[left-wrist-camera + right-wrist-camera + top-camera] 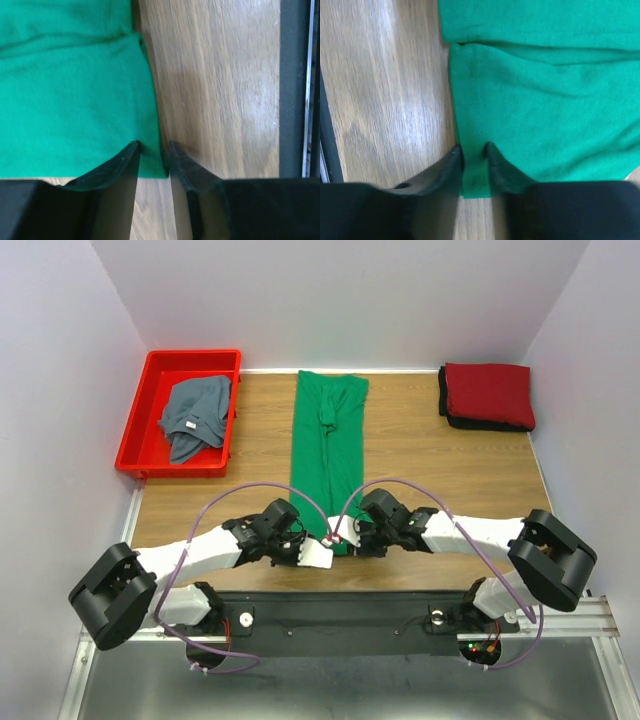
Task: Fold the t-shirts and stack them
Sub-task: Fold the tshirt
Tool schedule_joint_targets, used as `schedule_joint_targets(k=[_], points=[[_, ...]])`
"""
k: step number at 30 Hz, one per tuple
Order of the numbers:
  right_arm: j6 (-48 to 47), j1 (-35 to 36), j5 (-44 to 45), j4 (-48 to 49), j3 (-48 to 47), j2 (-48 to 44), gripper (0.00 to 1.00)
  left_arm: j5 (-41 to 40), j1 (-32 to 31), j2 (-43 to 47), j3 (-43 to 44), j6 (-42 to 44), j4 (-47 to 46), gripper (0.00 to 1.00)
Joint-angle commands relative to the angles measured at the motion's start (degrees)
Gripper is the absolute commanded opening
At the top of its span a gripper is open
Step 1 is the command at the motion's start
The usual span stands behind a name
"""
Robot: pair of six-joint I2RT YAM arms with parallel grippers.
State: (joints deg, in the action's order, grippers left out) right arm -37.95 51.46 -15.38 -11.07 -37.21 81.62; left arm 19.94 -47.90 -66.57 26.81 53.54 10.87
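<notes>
The bright green t-shirt (328,440) lies folded into a long narrow strip down the middle of the table. Both grippers are at its near end. My left gripper (318,552) has its jaws narrowed on the near left corner of the cloth (75,100). My right gripper (345,538) has its jaws narrowed on the hem at the near right corner (545,115). In both wrist views a strip of green cloth sits between the fingertips. The dark red t-shirt (490,392) lies folded on the black one (447,412) at the back right. The grey-blue t-shirt (195,415) lies crumpled in the bin.
The red plastic bin (140,450) stands at the back left of the wooden table (440,470). White walls close in the left, back and right sides. The black mounting rail (340,610) runs along the near edge behind the grippers.
</notes>
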Motion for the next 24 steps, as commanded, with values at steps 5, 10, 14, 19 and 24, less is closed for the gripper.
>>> schedule_joint_targets(k=[5,10,14,19,24], points=[[1.4,0.6,1.8,0.0,1.7,1.7,0.12,-1.1,-0.1,-4.1,2.7,-2.1,0.7,0.05],[3.3,0.6,0.0,-4.8,-1.1,-1.6,0.01,1.6,-0.1,2.5,3.2,-1.3,5.3,0.00],[4.3,1.4,-2.0,-9.8,-3.6,-4.8,0.01,4.6,-0.1,5.7,6.1,-1.9,10.6,0.00],[6.6,2.6,-4.7,-14.7,-6.7,-9.5,0.01,8.8,-0.1,11.1,9.1,-2.9,16.4,0.00],[7.7,2.6,-0.5,-16.4,-10.2,-10.0,0.01,6.7,0.0,13.0,12.3,-2.6,17.8,0.00]])
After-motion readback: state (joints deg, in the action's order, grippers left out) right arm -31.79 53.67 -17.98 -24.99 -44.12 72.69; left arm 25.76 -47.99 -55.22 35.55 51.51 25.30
